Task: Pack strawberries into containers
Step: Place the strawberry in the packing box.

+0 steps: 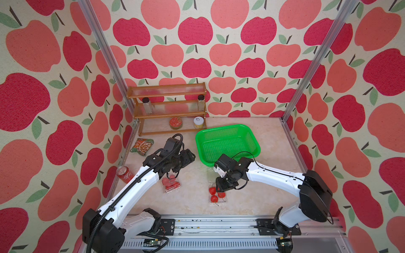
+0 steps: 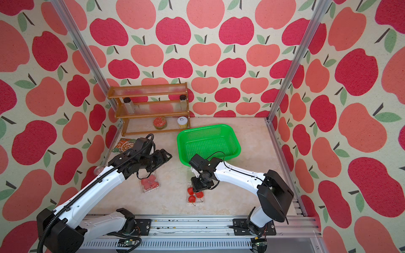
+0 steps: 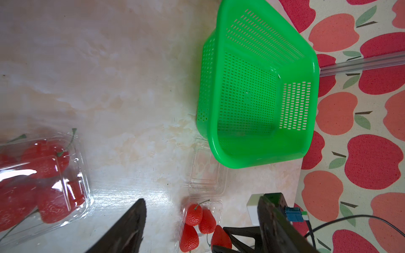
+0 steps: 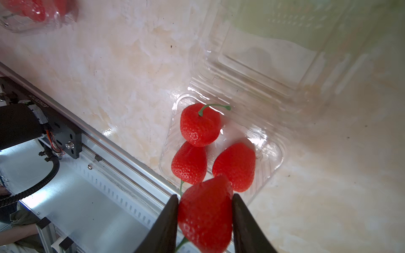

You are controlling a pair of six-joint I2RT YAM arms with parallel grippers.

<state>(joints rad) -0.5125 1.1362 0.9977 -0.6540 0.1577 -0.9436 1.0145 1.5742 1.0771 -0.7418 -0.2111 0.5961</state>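
Note:
My right gripper (image 4: 205,197) is shut on a red strawberry (image 4: 206,216) and holds it just above an open clear container (image 4: 271,157). Three strawberries (image 4: 199,124) lie in that container, and its lid (image 4: 263,57) is folded back flat on the table. In both top views this container (image 1: 225,202) (image 2: 201,201) sits near the front middle, under the right gripper (image 1: 221,187). A second container (image 1: 171,184) (image 3: 43,175), lid down and full of strawberries, lies to the left. My left gripper (image 1: 190,156) (image 3: 202,199) hangs open and empty behind it.
A green basket (image 1: 228,142) stands just behind the open container's lid. A wooden rack (image 1: 168,109) with jars, a red tin (image 1: 176,122) and a white-topped can (image 1: 198,122) is at the back left. A snack packet (image 1: 142,146) and a soda can (image 1: 124,174) lie along the left edge.

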